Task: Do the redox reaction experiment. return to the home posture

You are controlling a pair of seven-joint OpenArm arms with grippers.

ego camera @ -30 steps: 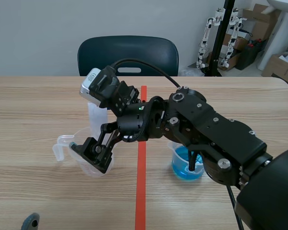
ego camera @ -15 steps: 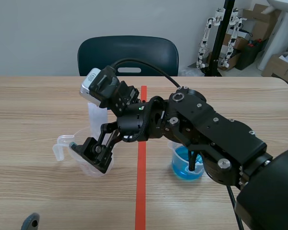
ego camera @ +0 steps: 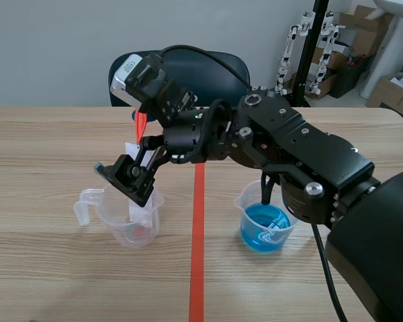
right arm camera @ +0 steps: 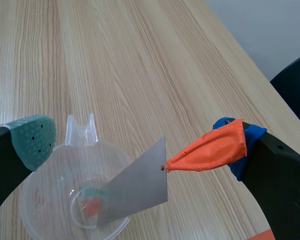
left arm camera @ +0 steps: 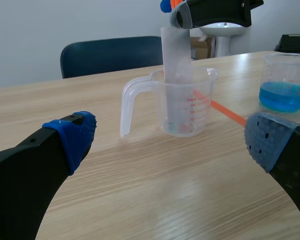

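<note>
A clear measuring cup [ego camera: 129, 220] with a handle stands left of the red tape line. A grey metal strip [right arm camera: 135, 192] leans inside it. My right gripper [ego camera: 131, 147] hangs open above the cup, the arm reaching across from the right. In the right wrist view the cup [right arm camera: 40, 200] lies under the right gripper [right arm camera: 135, 142]. An orange-red flap [right arm camera: 207, 151] sticks out from one blue pad toward the strip's upper corner. My left gripper [left arm camera: 170, 140] is open low over the table, with the cup [left arm camera: 182, 102] and strip [left arm camera: 177, 55] ahead of it.
A beaker of blue liquid [ego camera: 263, 225] stands right of the tape line, under the right arm [ego camera: 302, 161]; it is also in the left wrist view as the beaker [left arm camera: 285, 82]. A dark chair [ego camera: 178, 74] is behind the table's far edge.
My right gripper has risen a little. The strip stays in the cup. The left gripper's tip has dropped out of the scene view.
</note>
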